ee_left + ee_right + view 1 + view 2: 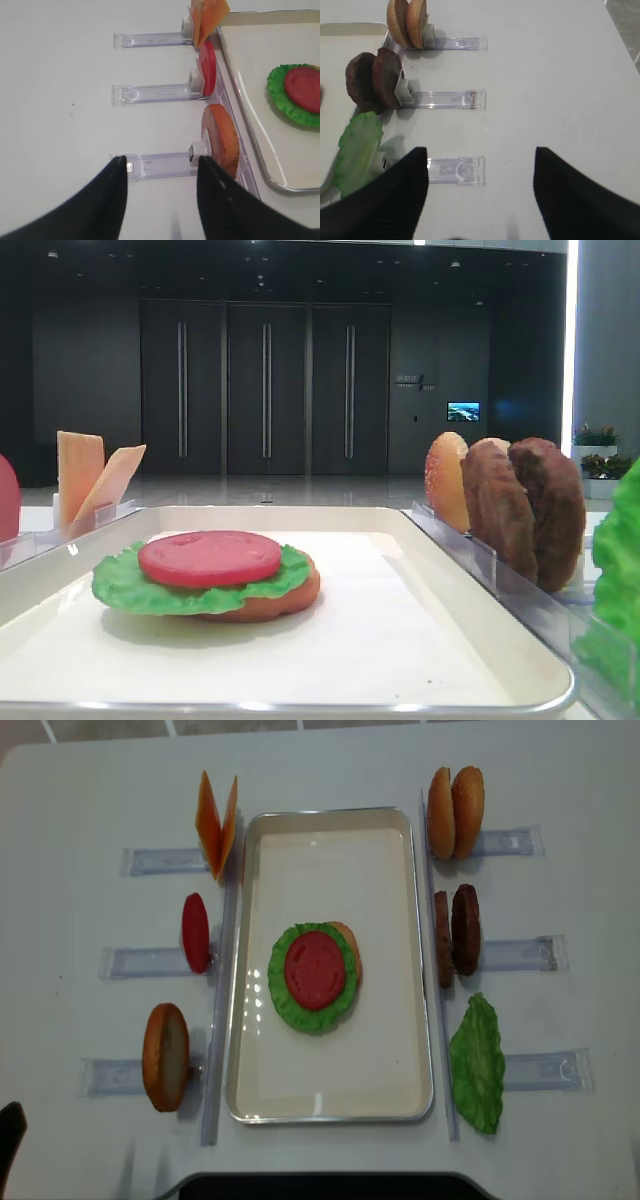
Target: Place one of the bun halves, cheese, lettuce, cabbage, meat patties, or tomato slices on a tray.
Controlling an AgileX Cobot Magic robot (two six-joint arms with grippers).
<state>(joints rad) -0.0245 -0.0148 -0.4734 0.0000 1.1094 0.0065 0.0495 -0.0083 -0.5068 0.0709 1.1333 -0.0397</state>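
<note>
My left gripper (160, 185) hangs with its jaws spread wide and nothing between them, high above the table, short of the nearest clear rack (157, 165) on my left, where a plain bun half (222, 140) stands on edge against the tray's rim. My right gripper (480, 185) is likewise parted and empty — it hovers short of the nearest right-hand rack (455, 171), with a loose lettuce leaf (357, 150) leaning at that rack's tray end.

Between the two rows lies the white tray (330, 1105). Near its middle sits a stack: a bun half (280, 602) at the bottom, a lettuce leaf (290, 1005) on it, and a tomato slice (315, 970) on top, all lying flat.

Farther out on the left, a second tomato slice (195, 932) stands upright in the middle rack, and beyond it two cheese slices (217, 823) lean apart in a V. On the right, two meat patties (455, 932) stand side by side — past them, two more bun halves (455, 812) fill the farthest rack.
</note>
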